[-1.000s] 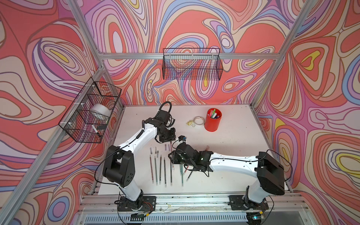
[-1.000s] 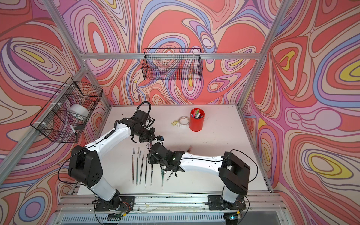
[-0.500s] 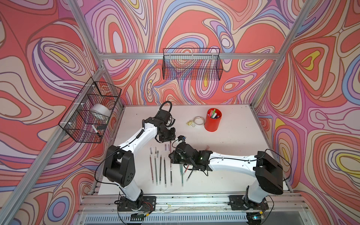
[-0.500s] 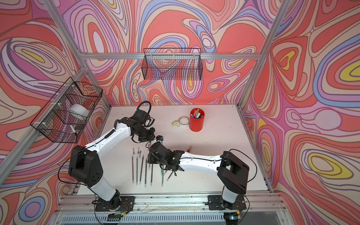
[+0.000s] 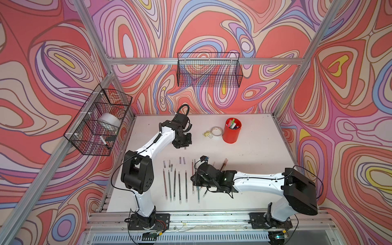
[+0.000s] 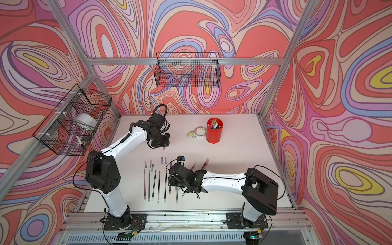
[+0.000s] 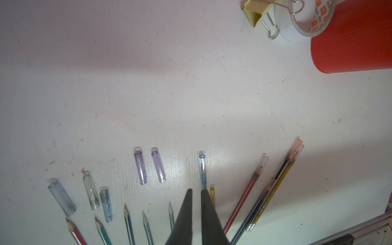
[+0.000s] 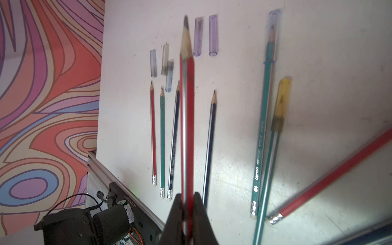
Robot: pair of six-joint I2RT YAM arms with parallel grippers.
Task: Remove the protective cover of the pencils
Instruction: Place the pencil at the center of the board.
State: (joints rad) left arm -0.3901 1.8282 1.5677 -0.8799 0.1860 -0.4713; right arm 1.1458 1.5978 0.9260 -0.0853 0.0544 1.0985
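Only the right wrist view shows the right gripper [image 8: 186,197] pinching a red pencil [image 8: 188,110] that runs out ahead of its jaws; the left gripper [image 7: 196,192] is closed on a pencil cap.

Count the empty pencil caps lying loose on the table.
5. A bluish cap, a clear one and a grey-blue one cluster together; two purple caps lie side by side nearby. More may be hidden.

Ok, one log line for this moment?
right fingers: shut on uncapped red pencil | left fingers: shut on pencil cap | loose caps: five | capped pencils: several
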